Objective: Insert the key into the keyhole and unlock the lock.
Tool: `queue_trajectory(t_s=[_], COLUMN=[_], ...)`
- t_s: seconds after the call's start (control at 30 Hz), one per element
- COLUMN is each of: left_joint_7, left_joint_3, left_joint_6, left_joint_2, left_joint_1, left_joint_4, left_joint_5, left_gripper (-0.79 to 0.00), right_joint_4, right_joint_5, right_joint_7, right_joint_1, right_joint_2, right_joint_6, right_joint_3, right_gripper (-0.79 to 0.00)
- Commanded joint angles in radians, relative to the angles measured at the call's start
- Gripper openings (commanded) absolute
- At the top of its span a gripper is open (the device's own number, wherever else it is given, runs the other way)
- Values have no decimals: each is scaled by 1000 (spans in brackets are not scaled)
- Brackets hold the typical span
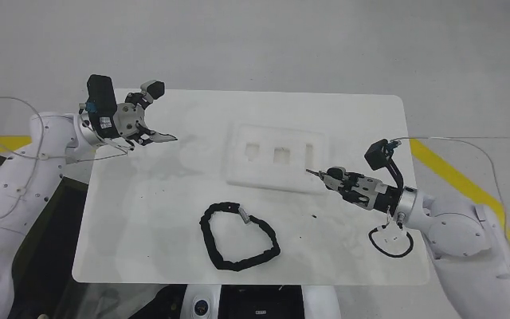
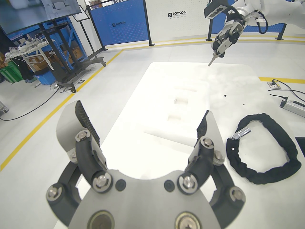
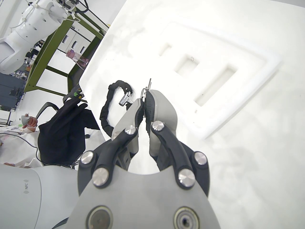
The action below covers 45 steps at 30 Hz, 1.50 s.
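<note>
Two tools: left tool (image 1: pixel 164 112) apart near table (image 1: pixel 107 207) edge, right tool (image 1: pixel 324 175) clamped on key (image 1: pixel 311 171) (lock (image 1: pixel 272 240) well apart)

The key (image 3: pixel 149 83) shows only its tip, the rest buried between the clamped pads of the right pincer (image 3: pixel 144 97), which also masks part of the chain lock (image 3: pixel 103 114). The keyhole is too small to make out.

Bright, diffuse overhead light; table (image 2: pixel 166 77) glares, tray (image 3: pixel 262 60) nearly washed out, shadows faint; wrist views bow lines at edges
</note>
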State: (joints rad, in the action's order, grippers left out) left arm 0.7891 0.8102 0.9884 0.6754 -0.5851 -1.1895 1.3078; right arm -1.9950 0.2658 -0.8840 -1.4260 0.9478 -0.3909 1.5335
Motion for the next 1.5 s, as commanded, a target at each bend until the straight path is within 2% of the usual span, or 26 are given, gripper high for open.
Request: queue_trajectory(t_s=[0.0,0.2,0.43,0.67,0.83,1.23,1.3,1.4,1.47], left_joint_7=[-2,17,70,120,140,140,113,92,57], left_joint_3=[6,-15,-91,-179,-232,-232,-231,-238,-276], left_joint_6=[-6,-38,-54,-77,-98,-98,-103,-56,-15], left_joint_2=[-1,2,15,26,29,29,28,27,33], left_joint_1=[-9,-55,-87,-86,-58,-58,-68,-70,-60], left_joint_4=[-52,-149,-266,-329,-330,-330,-331,-354,-368], left_joint_5=[20,162,388,594,658,658,653,670,694], left_gripper=[0,0,0,0,0,0,0,0,0], right_joint_4=[0,0,0,0,0,0,0,0,0], right_joint_5=[0,0,0,0,0,0,0,0,0], right_joint_7=[0,0,0,0,0,0,0,0,0], right_joint_1=[0,0,0,0,0,0,0,0,0], right_joint_2=[0,0,0,0,0,0,0,0,0], right_joint_6=[0,0,0,0,0,0,0,0,0], right_joint_3=[0,0,0,0,0,0,0,0,0], right_gripper=[-785,-785,-785,-785,-785,-785,-785,-785,-785])
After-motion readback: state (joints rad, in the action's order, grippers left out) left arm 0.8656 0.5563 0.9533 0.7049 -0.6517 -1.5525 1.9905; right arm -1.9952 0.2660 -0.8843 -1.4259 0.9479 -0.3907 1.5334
